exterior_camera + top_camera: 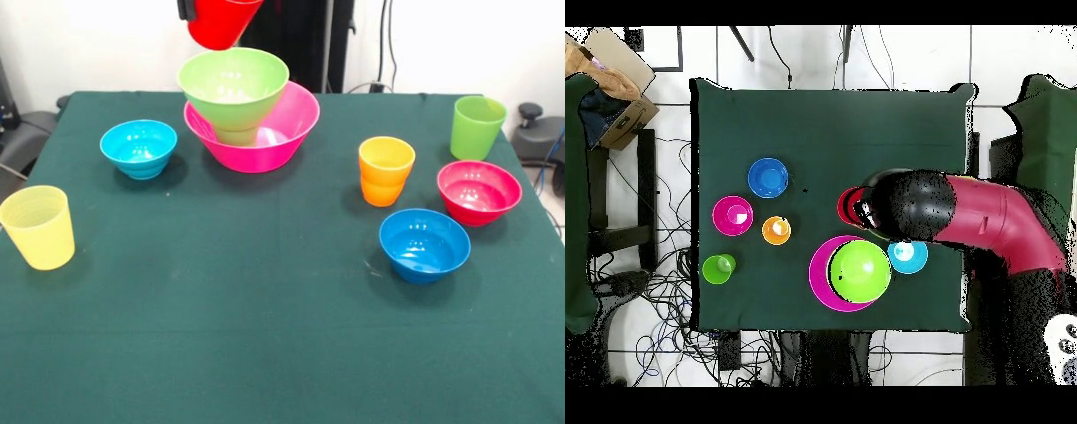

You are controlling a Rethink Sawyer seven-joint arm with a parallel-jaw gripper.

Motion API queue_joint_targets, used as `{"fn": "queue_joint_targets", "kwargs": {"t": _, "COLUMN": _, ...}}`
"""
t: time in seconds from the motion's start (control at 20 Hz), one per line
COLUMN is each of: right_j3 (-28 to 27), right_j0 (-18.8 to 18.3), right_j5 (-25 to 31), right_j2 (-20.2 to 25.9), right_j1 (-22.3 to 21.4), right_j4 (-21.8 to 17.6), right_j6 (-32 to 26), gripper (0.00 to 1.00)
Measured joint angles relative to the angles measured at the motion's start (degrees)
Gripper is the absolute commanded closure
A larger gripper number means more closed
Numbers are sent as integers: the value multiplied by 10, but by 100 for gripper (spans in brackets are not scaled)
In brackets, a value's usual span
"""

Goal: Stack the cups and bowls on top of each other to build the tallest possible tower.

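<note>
Front view: the red cup (222,21) is hanging tilted above the green bowl (233,84), clear of its rim. The gripper (187,11) is showing only as a black piece at the cup's side; whether its fingers are clamping the cup cannot be told. The green bowl is sitting inside the pink bowl (291,132). Overhead, the arm (965,215) is reaching over the table (825,120).

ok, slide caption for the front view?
Red cup held above lime green bowl stacked in pink bowl.
</note>
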Motion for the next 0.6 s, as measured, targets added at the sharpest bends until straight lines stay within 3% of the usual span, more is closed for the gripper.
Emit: {"fn": "queue_joint_targets", "kwargs": {"t": 0.6, "right_j3": 20, "right_j0": -8, "right_j5": -38, "right_j2": 0, "right_j1": 0, "right_j4": 4, "right_j6": 0, "gripper": 100}}
